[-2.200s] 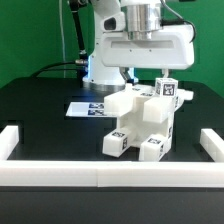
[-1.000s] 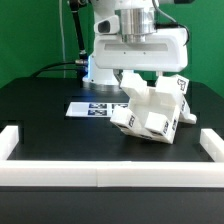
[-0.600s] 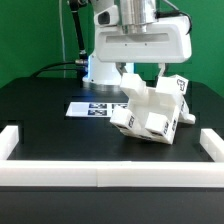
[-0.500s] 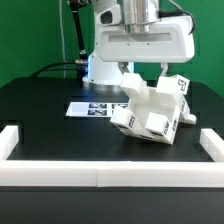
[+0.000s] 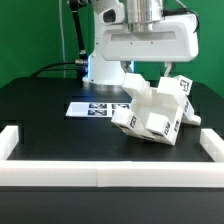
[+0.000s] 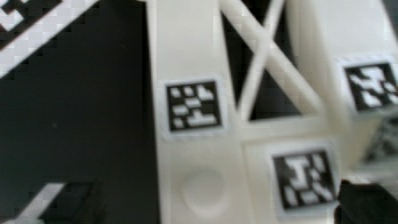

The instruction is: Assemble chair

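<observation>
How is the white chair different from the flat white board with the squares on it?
The chair is chunky and rises off the table, while the marker board is thin. The chair leans tilted; the marker board lies flat. The chair's tags sit on several faces, the marker board's all on its top. Both are white, carry black-and-white square tags and rest on the black table.

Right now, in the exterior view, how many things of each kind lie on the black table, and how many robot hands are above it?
Small white blocky plastic chair, tilted: 1
Thin flat white marker board: 1
Robot hand, open, above the chair: 1
Total: 3
</observation>
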You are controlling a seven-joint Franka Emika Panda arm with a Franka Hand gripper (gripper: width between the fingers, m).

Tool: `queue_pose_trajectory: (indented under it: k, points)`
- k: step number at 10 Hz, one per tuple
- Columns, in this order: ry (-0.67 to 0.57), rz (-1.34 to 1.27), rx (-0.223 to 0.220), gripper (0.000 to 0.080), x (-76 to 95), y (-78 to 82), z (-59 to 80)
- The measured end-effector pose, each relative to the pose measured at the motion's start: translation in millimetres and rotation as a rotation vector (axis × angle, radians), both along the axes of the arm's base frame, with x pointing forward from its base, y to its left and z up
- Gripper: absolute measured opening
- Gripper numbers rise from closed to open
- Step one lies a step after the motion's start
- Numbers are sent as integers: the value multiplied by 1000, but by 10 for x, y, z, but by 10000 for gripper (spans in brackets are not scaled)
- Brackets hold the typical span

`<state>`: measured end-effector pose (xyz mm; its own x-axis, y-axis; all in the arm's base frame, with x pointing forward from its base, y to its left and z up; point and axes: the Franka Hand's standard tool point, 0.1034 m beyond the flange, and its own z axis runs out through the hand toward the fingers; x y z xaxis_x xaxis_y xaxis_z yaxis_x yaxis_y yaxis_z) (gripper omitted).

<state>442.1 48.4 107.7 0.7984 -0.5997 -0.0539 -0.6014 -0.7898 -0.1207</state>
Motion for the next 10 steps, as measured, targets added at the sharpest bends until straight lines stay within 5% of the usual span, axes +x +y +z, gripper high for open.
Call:
queue_pose_trajectory:
  k: [4,10]
  points:
    - [-24,-31,20,648,295,17,192]
    - [-31,-31,9,648,418,37,176]
